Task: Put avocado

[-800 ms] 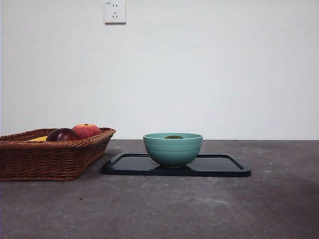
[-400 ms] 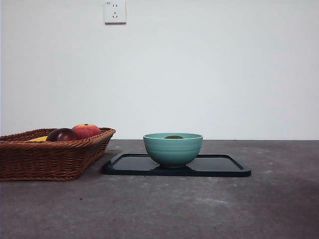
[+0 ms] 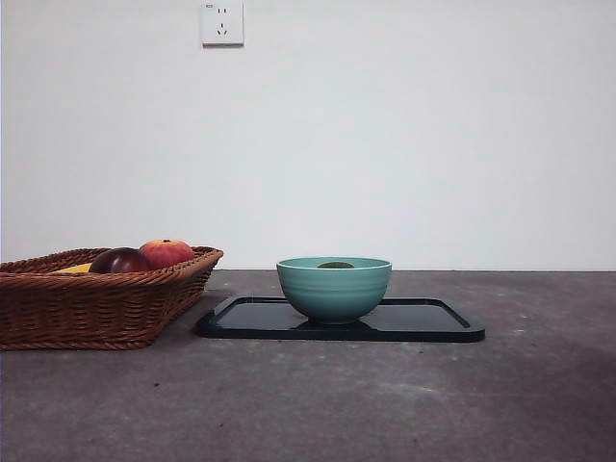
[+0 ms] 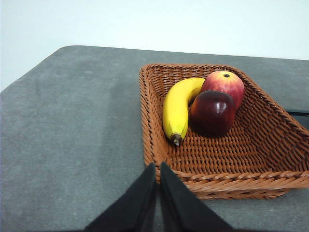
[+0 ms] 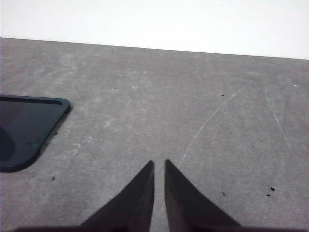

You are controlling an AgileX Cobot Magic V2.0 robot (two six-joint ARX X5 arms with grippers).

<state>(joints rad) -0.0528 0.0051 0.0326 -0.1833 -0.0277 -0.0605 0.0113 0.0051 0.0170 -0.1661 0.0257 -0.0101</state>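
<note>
The avocado (image 3: pixel 336 265) lies inside the teal bowl (image 3: pixel 334 289); only its dark green top shows above the rim in the front view. The bowl stands on a black tray (image 3: pixel 423 322). My left gripper (image 4: pixel 157 166) is shut with nothing in it, hovering just outside the near rim of the wicker basket (image 4: pixel 159 145). My right gripper (image 5: pixel 159 164) is also shut with nothing in it, over bare table to one side of the tray's corner (image 5: pixel 29 130). Neither arm shows in the front view.
The wicker basket (image 3: pixel 96 308) at the left holds a banana (image 4: pixel 177 108), a dark maroon fruit (image 4: pixel 212 112) and a red-orange fruit (image 4: pixel 224 84). A wall socket (image 3: pixel 222 23) sits high on the white wall behind.
</note>
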